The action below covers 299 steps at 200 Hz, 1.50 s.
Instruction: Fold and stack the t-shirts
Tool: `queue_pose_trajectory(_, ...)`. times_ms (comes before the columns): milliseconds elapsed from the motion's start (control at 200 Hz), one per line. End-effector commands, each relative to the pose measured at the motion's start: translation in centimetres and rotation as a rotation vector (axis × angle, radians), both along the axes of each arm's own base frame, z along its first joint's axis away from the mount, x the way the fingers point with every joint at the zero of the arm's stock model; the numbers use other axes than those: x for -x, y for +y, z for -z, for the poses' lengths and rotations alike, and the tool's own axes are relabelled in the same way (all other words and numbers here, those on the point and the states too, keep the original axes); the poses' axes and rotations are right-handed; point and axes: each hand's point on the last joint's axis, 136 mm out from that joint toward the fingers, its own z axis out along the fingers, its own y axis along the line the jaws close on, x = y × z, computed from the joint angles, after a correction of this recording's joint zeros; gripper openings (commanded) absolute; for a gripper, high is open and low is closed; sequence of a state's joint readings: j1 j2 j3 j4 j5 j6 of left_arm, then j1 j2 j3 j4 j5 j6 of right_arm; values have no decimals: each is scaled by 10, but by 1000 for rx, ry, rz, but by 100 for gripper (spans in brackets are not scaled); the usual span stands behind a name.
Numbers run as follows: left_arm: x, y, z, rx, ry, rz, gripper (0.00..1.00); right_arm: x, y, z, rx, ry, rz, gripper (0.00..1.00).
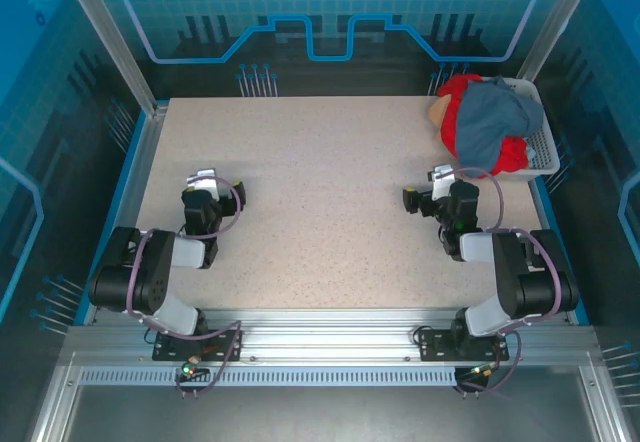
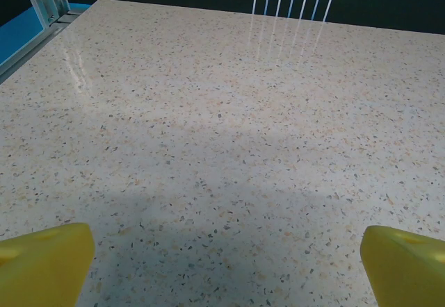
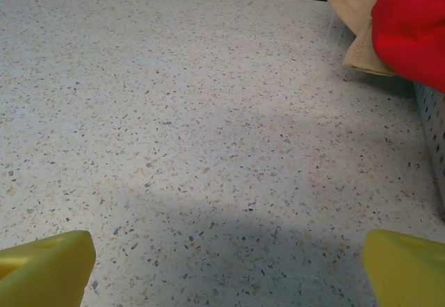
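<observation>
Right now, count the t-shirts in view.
2: the slate-blue shirt atop the red shirt, both heaped in the white basket, far right. A tan cloth beside them may be another.

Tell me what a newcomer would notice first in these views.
The bright red t-shirt and slate-blue t-shirt lie heaped together in the white basket at the far right corner of the table, the blue one draped on top. Next, the left gripper and right gripper, both open, sit over bare speckled tabletop on the near side.
</observation>
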State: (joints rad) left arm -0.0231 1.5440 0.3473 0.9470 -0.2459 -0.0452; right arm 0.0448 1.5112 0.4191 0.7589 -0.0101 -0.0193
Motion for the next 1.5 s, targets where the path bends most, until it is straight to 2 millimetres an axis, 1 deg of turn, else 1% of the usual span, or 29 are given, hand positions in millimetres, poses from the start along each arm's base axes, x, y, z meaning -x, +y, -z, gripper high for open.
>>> queue_pose_trajectory(0,-6,-3,-5,-14,-11,18,99,-4,-1,-6,-4,-15,5,100)
queue_pose_trajectory(620,-5,-4,-6,-13,-16,18,99,-4,-1,-6,-4,-15,6,100)
queue_pose_trajectory(660,-3,-3,-7,-14,-33,11,99,-4,-4,-9,2,-20,24,100)
queue_pose_trajectory(730,3,-1,-19,-49,-60,-18,99,-6,-9,-23,36,-2,83,100)
queue_pose_trajectory(755,4,-4,-27,-74,-63,-25,99,-8,-10,-38,50,-14,98,100)
queue_pose_trajectory(765,5,-5,-30,-88,-63,-26,99,-5,-11,-35,62,9,110,100)
queue_pose_trajectory(770,5,-7,-32,-94,-64,-25,99,-7,-11,-44,64,-12,113,100)
queue_pose_trajectory(805,6,-14,-48,-144,-62,-24,99,-5,-8,-65,97,-43,129,100)
queue_pose_trajectory(830,7,-20,-60,-173,-66,-19,99,-4,-1,-97,119,-125,123,100)
queue_pose_trajectory(890,5,-37,-103,-190,-151,2,99,-5,8,-169,139,-265,140,100)
queue_pose_trajectory(920,3,-43,-128,-212,-196,-5,99,-7,5,-202,90,-277,192,100)
queue_pose_trajectory(935,2,-44,-142,-214,-222,-18,99,-7,1,-208,69,-239,221,100)
queue_pose_trajectory(945,1,-43,-151,-207,-235,-40,99,-9,-3,-221,37,-233,242,100)
queue_pose_trajectory(960,0,-40,-162,-183,-251,-73,99,-9,-4,-232,3,-202,249,100)
queue_pose_trajectory(995,-4,-35,-178,-95,-229,-140,99,-9,-11,-243,-84,-92,286,100)
queue_pose_trajectory(1010,-5,-33,-179,-46,-197,-157,99,-11,-20,-248,-135,-60,343,100)
queue_pose_trajectory(1020,-6,-33,-186,-13,-189,-163,99,-10,-28,-252,-166,-44,394,100)
queue_pose_trajectory(1030,-5,-32,-183,21,-151,-173,99,-11,-33,-253,-190,-30,434,100)
queue_pose_trajectory(1040,-5,-32,-190,56,-139,-180,99,-12,-39,-254,-212,-12,471,100)
queue_pose_trajectory(1045,-4,-32,-188,76,-119,-188,99,-13,-42,-255,-222,-5,485,100)
queue_pose_trajectory(1055,-4,-31,-194,118,-115,-205,99,-14,-47,-254,-243,13,505,100)
queue_pose_trajectory(1070,-1,-28,-195,166,-82,-238,99,-18,-48,-258,-273,29,492,100)
queue_pose_trajectory(1100,-5,-23,-204,265,-81,-268,99,-27,-51,-259,-326,71,464,100)
queue_pose_trajectory(1135,-16,-30,-207,374,-60,-208,99,-32,-58,-260,-350,97,483,99)
queue_pose_trajectory(1190,-32,-47,-211,513,-6,-103,99,-34,-77,-261,-311,114,582,90)
queue_pose_trajectory(1266,-42,-78,-221,554,45,6,99,-39,-96,-254,-307,173,644,83)
queue_pose_trajectory(1331,-45,-112,-227,603,86,134,99,-42,-110,-236,-344,265,673,74)
queue_pose_trajectory(1421,-39,-156,-223,645,160,271,99,-48,-130,-202,-397,375,694,74)
queue_pose_trajectory(1491,-29,-184,-215,656,217,350,99,-58,-140,-178,-433,433,674,73)
